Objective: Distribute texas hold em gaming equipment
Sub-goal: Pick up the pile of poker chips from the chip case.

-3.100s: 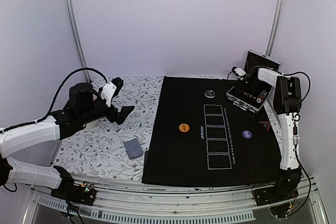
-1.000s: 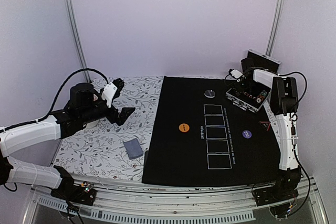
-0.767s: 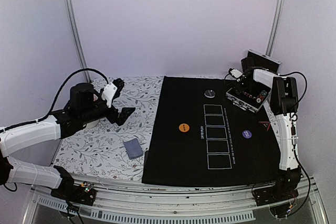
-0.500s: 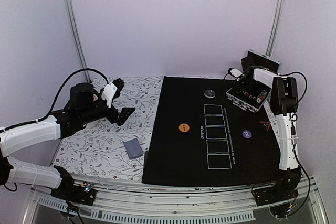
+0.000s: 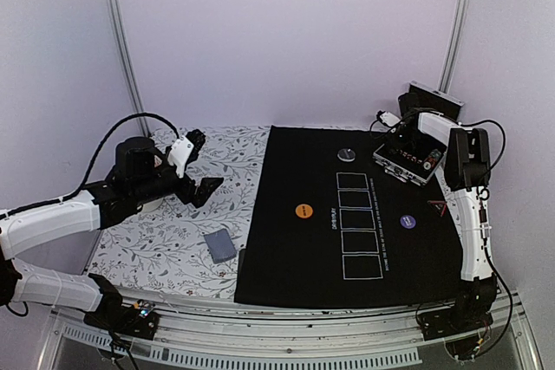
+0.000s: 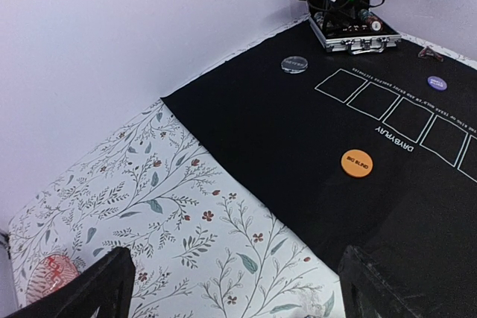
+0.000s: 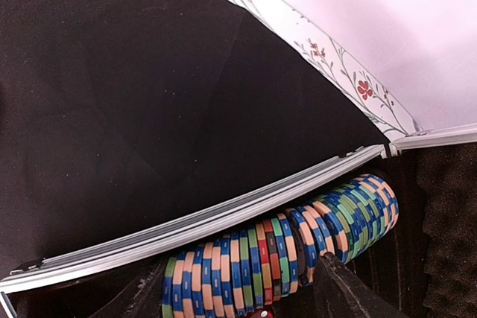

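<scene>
Taking the black mat (image 5: 286, 171) as the clock face in the overhead view, the open silver-edged case (image 5: 392, 167) sits at 1 o'clock on its far right corner. The right gripper (image 5: 404, 139) reaches down into it. The right wrist view shows its fingers (image 7: 341, 292) standing apart, one on each side of a stretch of the striped poker chips (image 7: 283, 255), which lie on edge in a curved row just inside the case's metal rim. Whether the fingers are pressing on the chips cannot be told. The silver disc (image 5: 346, 154) lies at 12 o'clock, the orange disc (image 5: 303, 210) at 9 and the purple disc (image 5: 408, 222) at 3. The small red triangle marker (image 5: 438, 207) is beyond the purple disc, near the mat's right edge. A row of five white-outlined boxes (image 5: 358, 226) runs down the middle of the mat. The grey-blue cards (image 5: 220, 245) lie stacked on the floral cloth (image 5: 156, 240) between 8 and 9 o'clock, just off the mat. The left gripper (image 5: 204, 162) hangs above that cloth at about 10 o'clock, its fingers spread wide with nothing between them. Its wrist camera catches a pink round object (image 6: 54, 273) on the cloth at 7 o'clock in that view.
</scene>
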Robot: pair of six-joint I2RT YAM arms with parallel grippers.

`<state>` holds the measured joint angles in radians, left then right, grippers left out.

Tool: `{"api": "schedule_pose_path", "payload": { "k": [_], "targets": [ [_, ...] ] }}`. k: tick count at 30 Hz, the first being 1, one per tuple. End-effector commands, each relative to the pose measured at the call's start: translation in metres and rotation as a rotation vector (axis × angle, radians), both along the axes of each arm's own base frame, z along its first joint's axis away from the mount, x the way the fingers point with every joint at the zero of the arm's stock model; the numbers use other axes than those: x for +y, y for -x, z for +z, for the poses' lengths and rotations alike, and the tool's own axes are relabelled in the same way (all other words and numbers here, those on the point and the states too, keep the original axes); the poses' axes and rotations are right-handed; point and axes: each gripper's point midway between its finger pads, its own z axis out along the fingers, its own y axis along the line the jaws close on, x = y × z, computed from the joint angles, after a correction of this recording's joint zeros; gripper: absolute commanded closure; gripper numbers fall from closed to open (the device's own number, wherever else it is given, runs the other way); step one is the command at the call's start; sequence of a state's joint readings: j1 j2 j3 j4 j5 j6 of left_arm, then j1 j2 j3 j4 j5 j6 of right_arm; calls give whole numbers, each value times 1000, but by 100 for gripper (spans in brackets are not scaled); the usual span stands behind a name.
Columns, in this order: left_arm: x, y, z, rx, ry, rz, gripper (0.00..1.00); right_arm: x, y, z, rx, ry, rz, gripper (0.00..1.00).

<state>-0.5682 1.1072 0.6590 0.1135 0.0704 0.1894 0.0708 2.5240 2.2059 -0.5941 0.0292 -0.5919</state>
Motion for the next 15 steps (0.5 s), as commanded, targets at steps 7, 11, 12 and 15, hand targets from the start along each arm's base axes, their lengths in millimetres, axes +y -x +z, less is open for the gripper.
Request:
{"api": "schedule_pose_path", "payload": {
  "k": [7,11,12,15],
  "targets": [
    [2,-4,7,-7,8,10,2,15,6,-26,54,-38,34,24],
    [1,-4,7,-5,11,6,2,13,0,-5,11,-32,20,20],
    [1,-3,7,-4,11,5,2,14,0,0,2,-32,20,19],
    [0,-3,7,-2,13,-1,2,14,-2,15,-26,-34,20,16]
  ]
}}
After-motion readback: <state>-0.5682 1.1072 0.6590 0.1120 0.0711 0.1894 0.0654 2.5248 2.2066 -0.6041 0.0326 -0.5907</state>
